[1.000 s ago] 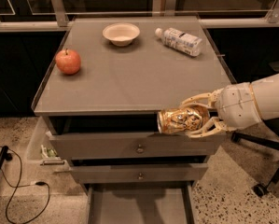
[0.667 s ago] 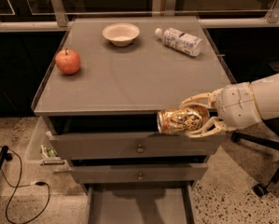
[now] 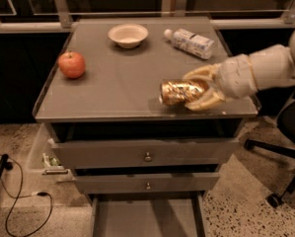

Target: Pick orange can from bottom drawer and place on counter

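Note:
The orange can (image 3: 180, 91) lies sideways in my gripper (image 3: 199, 89), held over the front right part of the counter (image 3: 112, 90), close to its surface. The gripper's pale fingers (image 3: 202, 73) close on the can from above and below, and the white arm reaches in from the right. The bottom drawer (image 3: 147, 216) stands pulled out at the foot of the cabinet, its grey floor bare.
On the counter sit a red apple (image 3: 71, 64) at the left, a pale bowl (image 3: 128, 35) at the back and a clear plastic bottle (image 3: 190, 42) lying at the back right. Two knobbed drawers (image 3: 147, 156) sit above. An office chair base (image 3: 280, 181) stands at the right.
The gripper has lifted the can from in front of the top drawer up and over the counter's front right edge. The view has not shifted.

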`<action>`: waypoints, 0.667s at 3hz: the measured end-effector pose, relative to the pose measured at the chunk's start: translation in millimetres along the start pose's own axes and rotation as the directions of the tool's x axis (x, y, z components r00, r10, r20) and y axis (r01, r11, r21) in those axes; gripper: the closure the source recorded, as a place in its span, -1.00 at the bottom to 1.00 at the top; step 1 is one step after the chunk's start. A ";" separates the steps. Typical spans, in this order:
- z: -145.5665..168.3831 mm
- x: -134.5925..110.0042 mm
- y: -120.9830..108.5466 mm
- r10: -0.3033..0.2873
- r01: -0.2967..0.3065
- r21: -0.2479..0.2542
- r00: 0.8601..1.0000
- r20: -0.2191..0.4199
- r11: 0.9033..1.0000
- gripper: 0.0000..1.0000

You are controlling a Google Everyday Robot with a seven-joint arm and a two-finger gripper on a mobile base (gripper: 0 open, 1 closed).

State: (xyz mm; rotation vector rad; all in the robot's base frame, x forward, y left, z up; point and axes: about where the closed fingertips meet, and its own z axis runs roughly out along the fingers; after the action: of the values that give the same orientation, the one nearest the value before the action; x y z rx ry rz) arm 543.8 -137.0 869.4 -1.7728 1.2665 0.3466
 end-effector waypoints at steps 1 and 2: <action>12.1 3.5 -51.6 0.064 -0.065 0.019 0.996 0.058 0.998 1.00; 16.8 7.0 -80.5 0.155 -0.161 0.064 0.984 0.091 0.985 1.00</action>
State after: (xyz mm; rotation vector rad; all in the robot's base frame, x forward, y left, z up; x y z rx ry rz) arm 620.7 -122.5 896.0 -1.5857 1.3452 0.4571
